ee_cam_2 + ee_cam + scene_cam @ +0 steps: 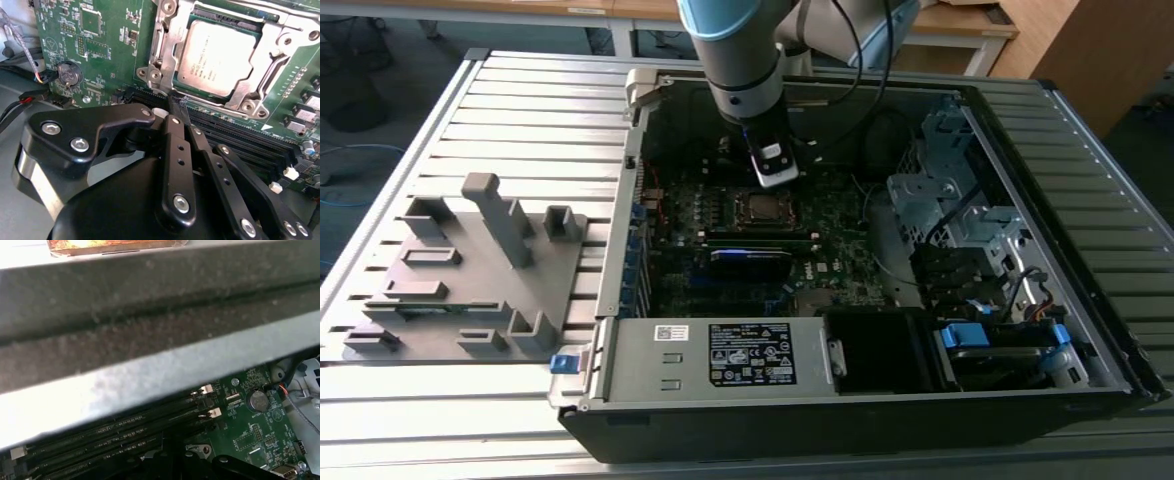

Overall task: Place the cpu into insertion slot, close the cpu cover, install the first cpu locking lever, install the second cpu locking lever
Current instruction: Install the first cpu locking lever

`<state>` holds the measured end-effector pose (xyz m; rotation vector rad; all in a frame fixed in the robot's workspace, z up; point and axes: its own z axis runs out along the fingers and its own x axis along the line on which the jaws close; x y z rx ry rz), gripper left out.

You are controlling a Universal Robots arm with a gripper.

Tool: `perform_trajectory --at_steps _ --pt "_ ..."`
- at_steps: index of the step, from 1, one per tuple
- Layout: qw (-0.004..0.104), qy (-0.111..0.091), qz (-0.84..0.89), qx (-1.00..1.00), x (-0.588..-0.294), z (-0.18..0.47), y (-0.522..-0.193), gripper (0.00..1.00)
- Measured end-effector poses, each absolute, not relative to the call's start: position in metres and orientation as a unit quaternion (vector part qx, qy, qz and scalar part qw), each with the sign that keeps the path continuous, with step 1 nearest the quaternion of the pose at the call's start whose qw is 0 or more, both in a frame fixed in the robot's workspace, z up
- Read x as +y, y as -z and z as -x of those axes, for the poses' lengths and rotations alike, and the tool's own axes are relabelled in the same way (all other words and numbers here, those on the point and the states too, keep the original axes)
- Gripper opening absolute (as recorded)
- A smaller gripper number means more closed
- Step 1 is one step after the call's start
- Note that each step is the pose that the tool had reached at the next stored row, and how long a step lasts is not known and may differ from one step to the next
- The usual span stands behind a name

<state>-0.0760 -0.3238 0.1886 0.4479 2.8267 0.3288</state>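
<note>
- My gripper (177, 102) was down inside the open computer case (1014, 405), low over the dark green motherboard (100, 50); the arm (736, 60) came in from above in the exterior view.
- My two black fingers (175, 145) were pressed together at the tips with nothing between them; the tips sat right at the edge of the insertion slot (152, 75), on the side facing the long black memory slots (240, 142).
- I could not tell whether the tips actually touched the metal there or a locking lever.
- The cpu (220, 57) lay flat in the slot, its silvery top facing up.
- The cpu cover (167, 37) was folded down around the chip, its frame lying on all the sides I could see, the chip's top showing through the cut-out.
- A round coin battery (68, 73) sat on the board, well apart from the slot.
- Outside the case, on the exterior view's left, a grey fixture block (467, 270) rested on the slatted table (400, 420).
</note>
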Motion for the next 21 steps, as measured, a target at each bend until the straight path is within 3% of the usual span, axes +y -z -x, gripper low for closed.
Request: perform_trajectory --at_steps 21 --pt "0.128 -0.125 -0.156 0.971 -0.3304 0.0760 -0.1880 0.10"
